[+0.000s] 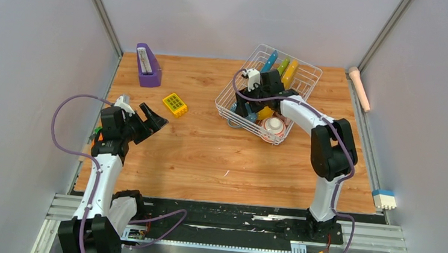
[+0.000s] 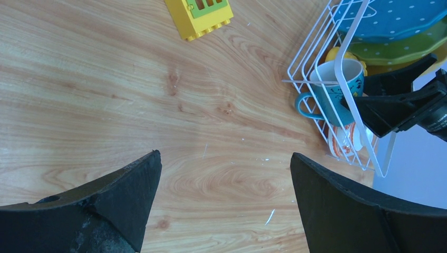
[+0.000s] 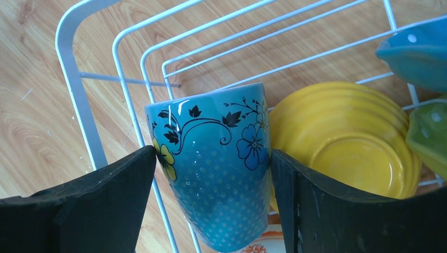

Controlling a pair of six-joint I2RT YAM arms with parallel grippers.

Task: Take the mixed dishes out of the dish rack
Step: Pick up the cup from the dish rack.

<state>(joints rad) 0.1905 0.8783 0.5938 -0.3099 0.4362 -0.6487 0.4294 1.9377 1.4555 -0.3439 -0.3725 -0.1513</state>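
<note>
While the left hand (image 2: 225, 157) hangs open over the desk (image 2: 79, 79), the right hand (image 3: 213, 155) seemingly grips the cup (image 3: 221, 200) inside the rack (image 3: 79, 105).

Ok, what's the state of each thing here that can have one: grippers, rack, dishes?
dish rack: loaded.
left gripper: jaws open, empty, over the table.
right gripper: jaws shut on the blue cup.
blue cup: gripped, inside the dish rack corner.
blue plate: on edge in the prongs.
green plate: same.
yellow plate: same.
yellow bowl: in the dish rack, beside the blue cup.
red-and-white bowl: in the dish rack's near corner.
</note>
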